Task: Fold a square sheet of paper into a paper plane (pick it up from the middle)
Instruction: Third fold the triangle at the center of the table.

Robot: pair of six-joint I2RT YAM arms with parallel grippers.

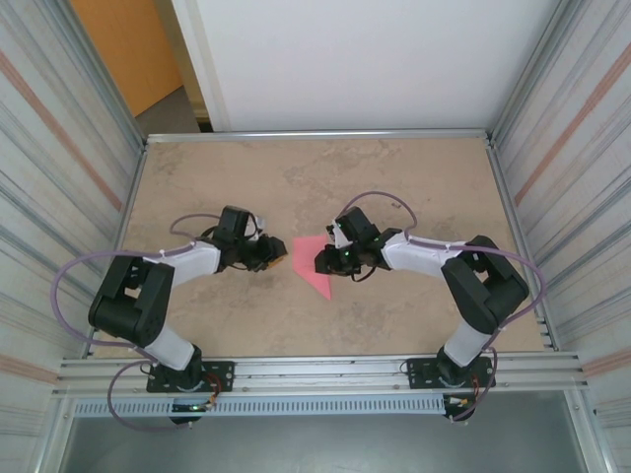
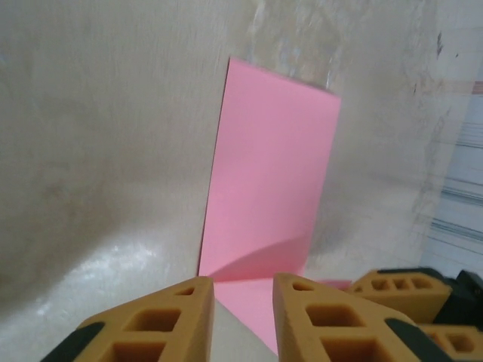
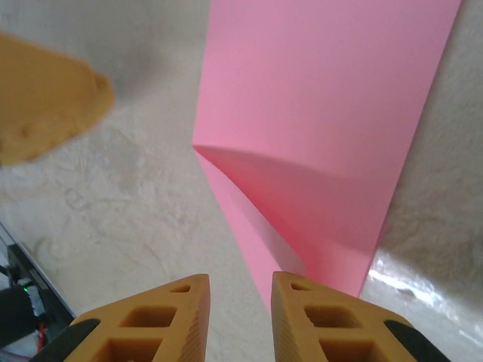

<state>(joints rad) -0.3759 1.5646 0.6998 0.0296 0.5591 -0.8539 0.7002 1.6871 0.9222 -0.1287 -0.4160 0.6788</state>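
The counter (image 1: 394, 177) is a tan, stone-patterned slab, matt with a few glossy patches. Ribbed metal walls (image 1: 59, 148) shut it in on the left and right. A white panel (image 1: 345, 59) stands behind the far edge, with an orange panel (image 1: 128, 49) beside it at the far left. Aluminium rails (image 1: 325, 370) run along the near edge and carry both arm bases.

The paper (image 1: 314, 264) lies on the counter around the middle, between the two pincers. From above it reads as a narrow pink shape pointing toward the near edge. In the wrist views a crease crosses it, and the part next to the crease lies in shadow.

The left pincer (image 1: 271, 254) sits low, just left of the paper, its orange fingers (image 2: 151, 328) slightly parted and pinching nothing; pink shows through the gap. The right pincer (image 1: 323, 261) sits at the paper's right edge, facing the left one. Its fingers (image 3: 332, 324) are also slightly spread and hold nothing, with the paper's tip just ahead of them.
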